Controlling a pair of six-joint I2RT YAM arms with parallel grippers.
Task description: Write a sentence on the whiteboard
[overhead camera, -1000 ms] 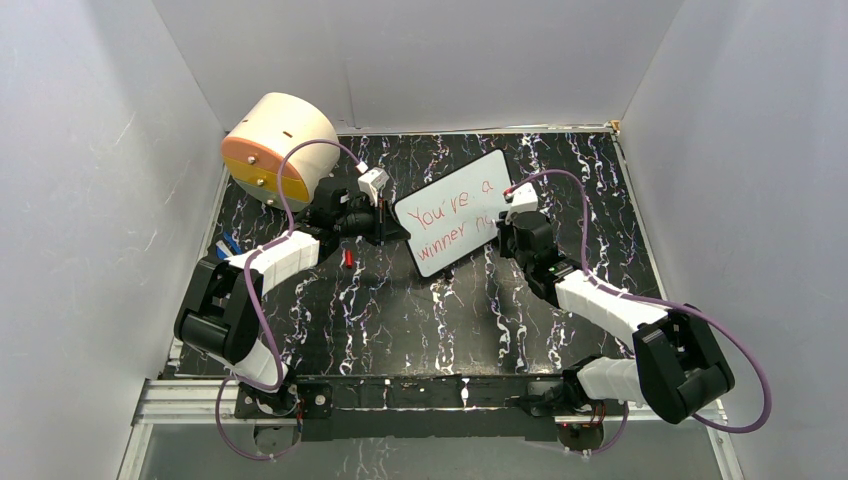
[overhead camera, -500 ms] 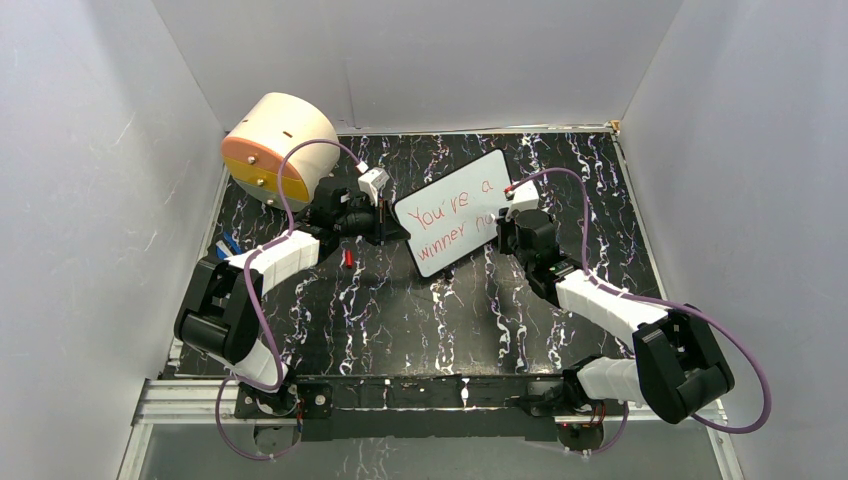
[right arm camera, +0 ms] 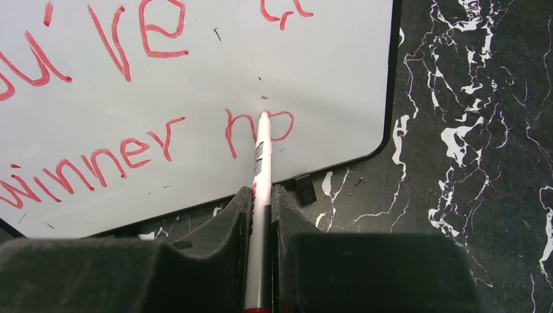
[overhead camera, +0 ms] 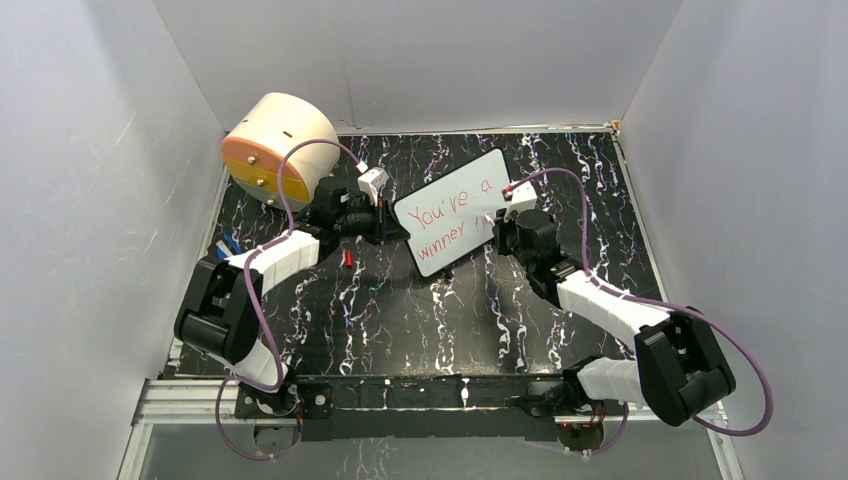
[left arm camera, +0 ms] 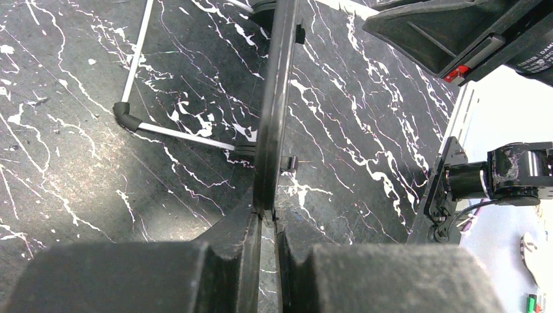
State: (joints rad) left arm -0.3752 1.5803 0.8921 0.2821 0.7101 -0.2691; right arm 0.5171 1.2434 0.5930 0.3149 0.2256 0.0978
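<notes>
The whiteboard lies slanted at the middle of the black marbled table, its rim edge-on in the left wrist view. My left gripper is shut on the board's left rim. The sentence is red handwriting in two lines, "You're a" over "winner", followed by two fresh letters. My right gripper is shut on a white marker. The marker's tip rests on the whiteboard at those last letters.
A beige drum with an orange face stands at the back left. A small red cap lies on the table below the left gripper. Something blue sits by the left wall. A white stand rod runs under the board.
The right gripper has crept a little to the left with the marker, covering more of the second line's end. The left gripper and the board have stayed still.
</notes>
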